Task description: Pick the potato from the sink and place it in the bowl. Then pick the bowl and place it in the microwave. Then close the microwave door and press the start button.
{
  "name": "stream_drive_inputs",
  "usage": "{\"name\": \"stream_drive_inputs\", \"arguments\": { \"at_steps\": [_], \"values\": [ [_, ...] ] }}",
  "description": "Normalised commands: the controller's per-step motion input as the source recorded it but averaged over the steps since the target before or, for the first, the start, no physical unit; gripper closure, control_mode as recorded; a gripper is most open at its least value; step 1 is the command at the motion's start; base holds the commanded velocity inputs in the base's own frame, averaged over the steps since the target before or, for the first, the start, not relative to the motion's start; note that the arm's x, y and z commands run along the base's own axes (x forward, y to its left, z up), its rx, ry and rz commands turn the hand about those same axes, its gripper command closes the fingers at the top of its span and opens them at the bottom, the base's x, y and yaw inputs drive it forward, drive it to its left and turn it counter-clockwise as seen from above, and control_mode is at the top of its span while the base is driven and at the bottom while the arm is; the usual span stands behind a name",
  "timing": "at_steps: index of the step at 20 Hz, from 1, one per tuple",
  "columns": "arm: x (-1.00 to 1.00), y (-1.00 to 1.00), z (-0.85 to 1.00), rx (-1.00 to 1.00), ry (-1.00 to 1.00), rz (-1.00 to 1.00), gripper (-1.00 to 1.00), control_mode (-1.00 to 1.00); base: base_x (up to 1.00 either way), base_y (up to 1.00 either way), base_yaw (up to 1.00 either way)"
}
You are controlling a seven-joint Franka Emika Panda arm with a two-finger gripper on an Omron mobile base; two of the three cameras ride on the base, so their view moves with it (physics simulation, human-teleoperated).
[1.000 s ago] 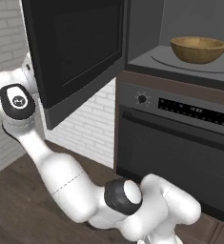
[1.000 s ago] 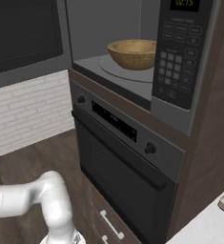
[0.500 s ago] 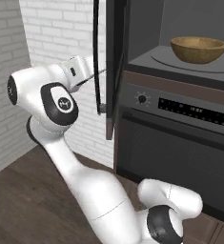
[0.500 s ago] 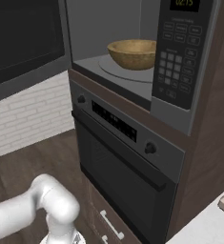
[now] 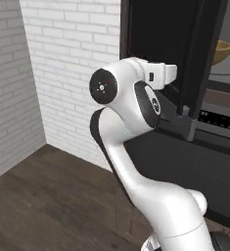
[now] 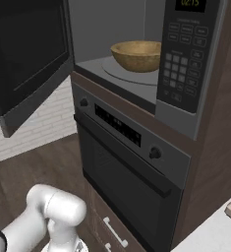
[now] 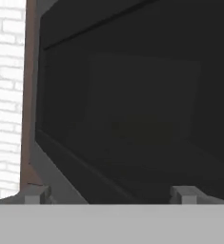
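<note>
- Right base view: the bowl [image 6: 138, 55] is seen on the turntable inside the microwave [image 6: 183, 74], so the placing steps are judged done; whether the potato lies in it cannot be told.
- The microwave door [image 6: 26, 59] is seen swung part-way toward the microwave, not yet shut; closing and the start button are left.
- The gripper [image 7: 111, 194] is held spread, grasping nothing, close against the door's outer face.
- Counted: one bowl, one microwave, one door, one oven [image 6: 131, 167] below the microwave.
</note>
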Motion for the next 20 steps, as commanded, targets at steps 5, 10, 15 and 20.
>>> {"name": "stream_drive_inputs", "arguments": {
  "at_steps": [5, 10, 15, 20],
  "values": [
    [0.08, -1.0, 0.03, 0.33, -0.07, 0.07, -1.0, -1.0, 0.0, 0.0, 0.0],
    [0.22, -0.84, 0.15, 0.16, -0.01, -0.02, -1.0, -1.0, 0.0, 0.0, 0.0],
    [0.39, -0.65, 0.05, 0.03, -0.09, -0.1, -1.0, -1.0, 0.0, 0.0, 0.0],
    [0.48, -0.55, 0.0, 0.0, -0.21, -0.13, -1.0, -1.0, 0.0, 0.0, 0.0]
  ]
}}
